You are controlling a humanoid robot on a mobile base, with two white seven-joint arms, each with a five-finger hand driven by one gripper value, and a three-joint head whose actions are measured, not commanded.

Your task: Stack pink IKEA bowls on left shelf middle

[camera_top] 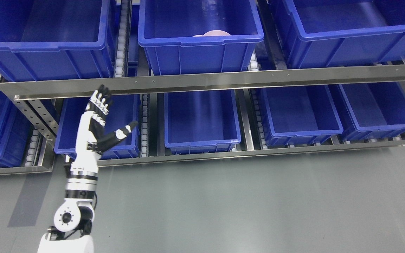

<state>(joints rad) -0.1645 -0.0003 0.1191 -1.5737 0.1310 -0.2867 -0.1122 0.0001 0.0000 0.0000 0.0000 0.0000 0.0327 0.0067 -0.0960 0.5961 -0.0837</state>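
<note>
the white-and-black left robot hand (98, 121) is raised in front of the lower tier of the steel shelf rack (202, 80), fingers straight, thumb splayed wide, holding nothing. the pale pink bowls (212, 33) sit well apart from it, only their rims showing above the front wall of the deep blue plastic bin (199, 52) in the middle of the upper tier. more blue bins stand on either side and below.

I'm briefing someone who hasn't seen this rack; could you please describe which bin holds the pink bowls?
Find the long metal rail crossing the rack; three blue bins sit above it. The middle upper bin is the one. Only it shows pink bowls peeking over its front rim; the other bins show none.
</note>
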